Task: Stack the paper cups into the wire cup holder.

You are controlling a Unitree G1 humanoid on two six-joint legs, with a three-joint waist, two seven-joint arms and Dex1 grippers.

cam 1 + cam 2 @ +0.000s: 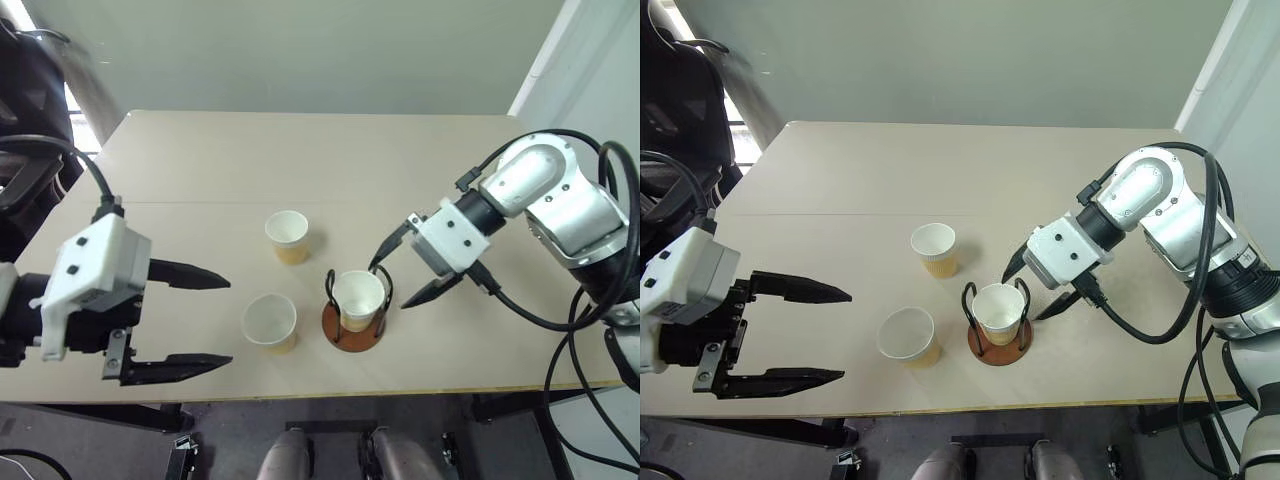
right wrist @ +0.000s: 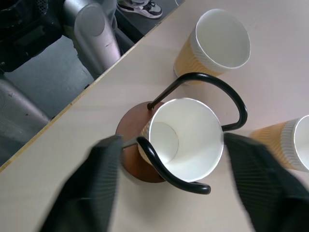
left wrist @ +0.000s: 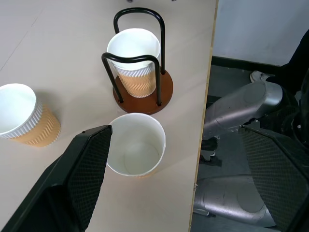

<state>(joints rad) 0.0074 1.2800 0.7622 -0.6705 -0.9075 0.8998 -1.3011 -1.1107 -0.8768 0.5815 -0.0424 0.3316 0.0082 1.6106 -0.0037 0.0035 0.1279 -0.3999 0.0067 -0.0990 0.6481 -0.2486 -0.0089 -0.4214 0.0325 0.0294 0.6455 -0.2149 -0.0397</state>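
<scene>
Here, right end effector (image 1: 409,279) poised just beside the holder (image 1: 353,326), fingers spread wide to either side of the cup (image 1: 358,298) standing upright inside the two wire loops. No contact with that cup seen in the right wrist view: both fingers apart from its rim, nothing gripped. Holder resting on the counter (image 1: 300,160) near the front edge, its brown disc base under the cup.

Left end effector (image 1: 180,320) held off to the left, near the counter's front left corner, fingers spread fully wide and empty, pointing toward the cups. Touching nothing.

Second cup (image 1: 269,321) upright on the counter just left of the holder, close to the front edge, lying in line with the left fingers in the left wrist view, yet apart from them. Third cup (image 1: 287,235) upright farther back, between the other two and toward the counter's middle, well clear of both end effectors. All three mouths up, white insides showing.
</scene>
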